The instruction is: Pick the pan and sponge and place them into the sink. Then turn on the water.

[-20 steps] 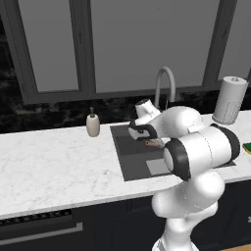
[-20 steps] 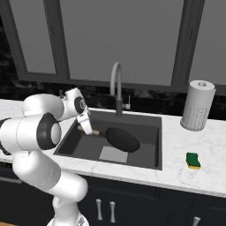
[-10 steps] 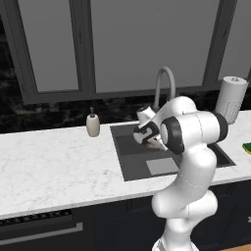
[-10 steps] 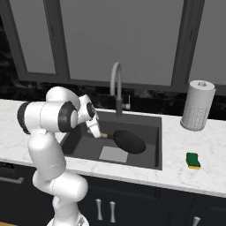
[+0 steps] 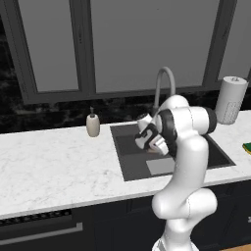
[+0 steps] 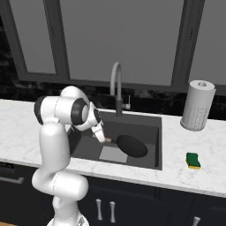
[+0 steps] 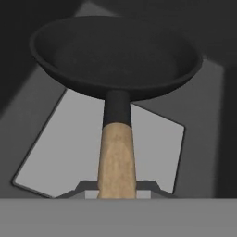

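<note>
Hand view: the pan (image 7: 115, 55) is held by its wooden handle (image 7: 116, 157) over the sink (image 6: 145, 128), above the pale floor patch (image 7: 69, 148). The gripper (image 6: 102, 136) is clamped on the handle. The sponge (image 6: 193, 160) lies on the counter (image 6: 207, 172), right of the sink.

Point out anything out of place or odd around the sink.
Nothing is spilled or damaged. The small green and yellow sponge lies on the marble counter right of the dark grey sink, while the black wooden-handled pan is held over the basin.
</note>
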